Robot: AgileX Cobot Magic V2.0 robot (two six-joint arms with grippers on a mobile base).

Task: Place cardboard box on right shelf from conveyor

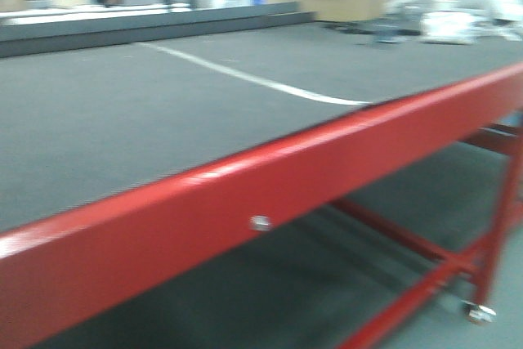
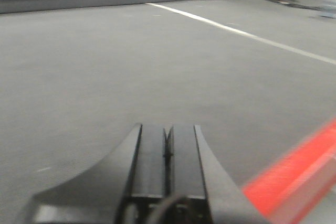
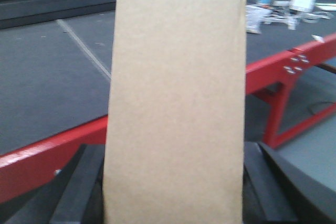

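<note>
Box (image 3: 176, 98), clamped upright by the right gripper (image 3: 173, 195) at mid-frame before the belt (image 3: 42, 87), probably wants a steady squeeze and level carry toward the unseen shelf; left gripper (image 2: 167, 150) sits closed, empty.

Industrial workshop or warehouse hall: wide grey conveyor (image 1: 122, 120) on red steel frame (image 1: 327, 161).

Wide dark grey conveyor (image 1: 122, 120) w/ white line (image 1: 253, 79); red rail (image 1: 286, 173) along near edge, caster (image 1: 480, 312) btm right.
</note>
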